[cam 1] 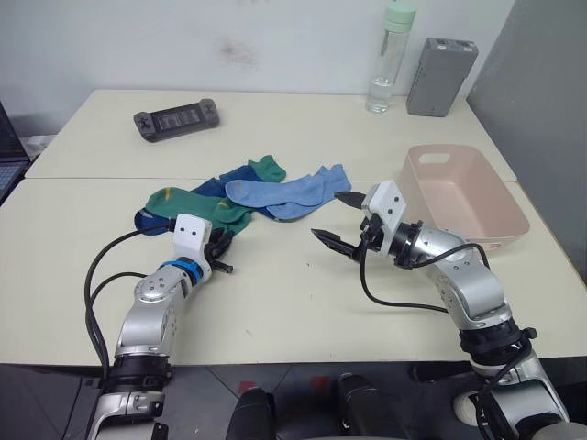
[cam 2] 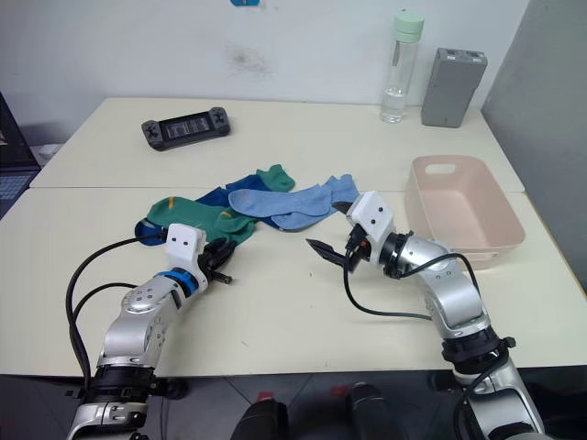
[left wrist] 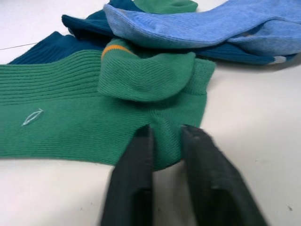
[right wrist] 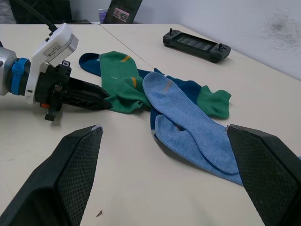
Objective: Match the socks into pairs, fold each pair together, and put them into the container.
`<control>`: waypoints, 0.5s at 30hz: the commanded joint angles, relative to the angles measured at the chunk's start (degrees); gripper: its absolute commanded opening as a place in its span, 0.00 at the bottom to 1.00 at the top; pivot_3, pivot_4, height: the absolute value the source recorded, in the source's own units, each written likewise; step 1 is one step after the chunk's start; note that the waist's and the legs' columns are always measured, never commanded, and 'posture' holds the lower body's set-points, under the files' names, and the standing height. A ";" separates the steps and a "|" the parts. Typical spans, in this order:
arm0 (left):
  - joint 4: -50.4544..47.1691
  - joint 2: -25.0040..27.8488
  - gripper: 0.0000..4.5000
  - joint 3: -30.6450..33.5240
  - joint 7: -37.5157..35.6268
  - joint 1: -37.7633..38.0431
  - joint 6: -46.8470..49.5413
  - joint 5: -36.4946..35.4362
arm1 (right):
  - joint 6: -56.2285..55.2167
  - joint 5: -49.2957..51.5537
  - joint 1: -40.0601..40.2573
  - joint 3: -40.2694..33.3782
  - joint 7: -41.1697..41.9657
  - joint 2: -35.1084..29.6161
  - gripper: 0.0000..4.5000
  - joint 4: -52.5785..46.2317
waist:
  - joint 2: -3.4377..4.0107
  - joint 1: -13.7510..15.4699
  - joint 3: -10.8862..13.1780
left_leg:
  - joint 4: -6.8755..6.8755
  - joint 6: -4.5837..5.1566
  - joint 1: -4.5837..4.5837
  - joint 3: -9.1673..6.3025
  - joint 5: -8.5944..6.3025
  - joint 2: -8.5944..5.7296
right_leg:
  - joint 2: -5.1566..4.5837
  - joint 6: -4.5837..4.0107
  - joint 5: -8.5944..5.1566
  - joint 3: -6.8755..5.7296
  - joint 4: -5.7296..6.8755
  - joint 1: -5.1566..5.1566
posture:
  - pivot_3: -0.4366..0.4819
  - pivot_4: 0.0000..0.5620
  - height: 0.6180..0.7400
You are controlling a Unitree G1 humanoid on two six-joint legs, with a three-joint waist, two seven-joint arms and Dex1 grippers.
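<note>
A heap of soft fabric ankle socks (cam 1: 252, 194) lies near the middle of the cream surface (cam 1: 275, 302): a green sock with small yellow marks (cam 1: 197, 207) at the robot's left end, dark navy blue socks (right wrist: 181, 89) underneath, a second green one (cam 1: 267, 168) at the back, and two light blue socks (cam 1: 293, 192) on top toward the right. The left gripper (left wrist: 164, 141) rests low at the near edge of the front green sock, its two black fingers (left wrist: 136, 174) nearly together, pinching the sock's hem. The right gripper (cam 1: 337, 220) hovers just right of the light blue socks, its fingers spread wide and grasping nothing. The pale pink rectangular plastic bin (cam 1: 503, 220) stands empty at the right, beside the right arm. A black handheld game console (cam 1: 175, 118), a clear water bottle with a green cap (cam 1: 389, 57) and a grey box (cam 1: 440, 63) sit along the far side.
</note>
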 commanded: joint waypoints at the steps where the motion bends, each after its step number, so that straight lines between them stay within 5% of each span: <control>1: -3.08 1.02 0.00 1.22 -0.71 1.08 1.13 -1.04 | -2.05 -0.63 -0.56 -0.51 0.14 -0.12 1.00 -1.31 | 0.00 0.00 0.00 | 0.00 0.00 0.00 0.00 0.00 0.00 | 0.00 0.00 0.00 0.00 0.00 0.00 | 0.48 0.27 1.00; 15: -34.35 11.05 0.00 -1.04 -15.17 14.36 17.67 -15.71 | -2.13 -0.52 -0.35 -1.72 1.31 -0.91 1.00 -1.05 | 0.03 0.02 0.02 | -0.03 0.00 -0.01 0.01 0.00 0.01 | -0.02 0.16 -0.11 0.02 -0.03 -0.03 | 0.48 0.27 1.00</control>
